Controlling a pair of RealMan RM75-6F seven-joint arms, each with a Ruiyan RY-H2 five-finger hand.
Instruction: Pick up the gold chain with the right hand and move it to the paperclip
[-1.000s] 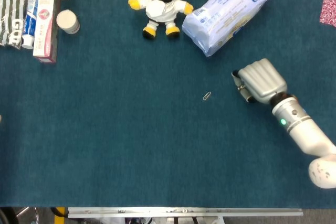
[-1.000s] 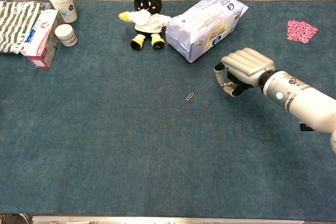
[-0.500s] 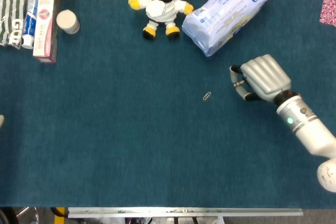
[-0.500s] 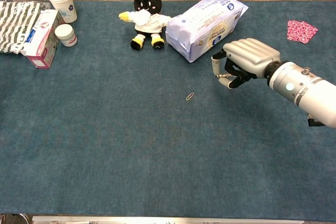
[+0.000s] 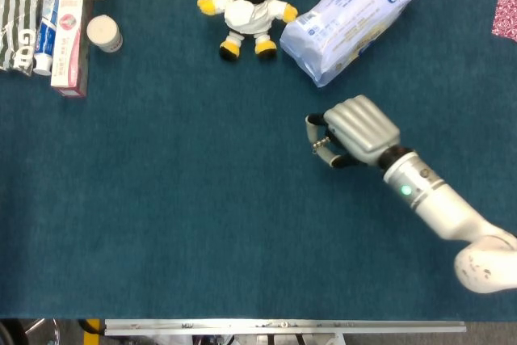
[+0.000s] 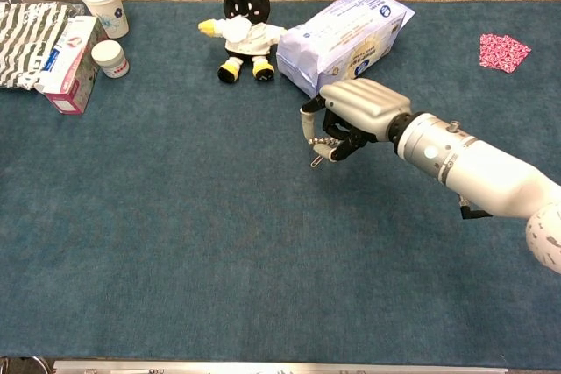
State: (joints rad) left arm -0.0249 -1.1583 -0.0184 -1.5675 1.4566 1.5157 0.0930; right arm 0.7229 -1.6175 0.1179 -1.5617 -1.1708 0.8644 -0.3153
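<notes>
My right hand (image 5: 353,129) (image 6: 352,114) hovers over the middle of the blue table, fingers curled in around a thin gold chain (image 6: 325,140). A short piece of the chain shows between the thumb and the fingers. The small paperclip (image 6: 316,161) lies on the cloth just below and slightly left of the fingertips in the chest view. From the head view the hand covers that spot and I cannot pick the paperclip out. My left hand appears in neither view.
A blue-and-white soft pack (image 5: 353,18) (image 6: 344,40) lies just behind the hand. A black-and-white plush toy (image 5: 245,9) sits beside it. Cups (image 5: 104,33), a toothpaste box (image 5: 69,36) and striped cloth (image 6: 26,41) fill the far left; a pink cloth (image 6: 503,51) lies far right.
My right hand has carried the chain left, from about a hand's width right of the paperclip to directly over it. Nothing else on the table moved.
</notes>
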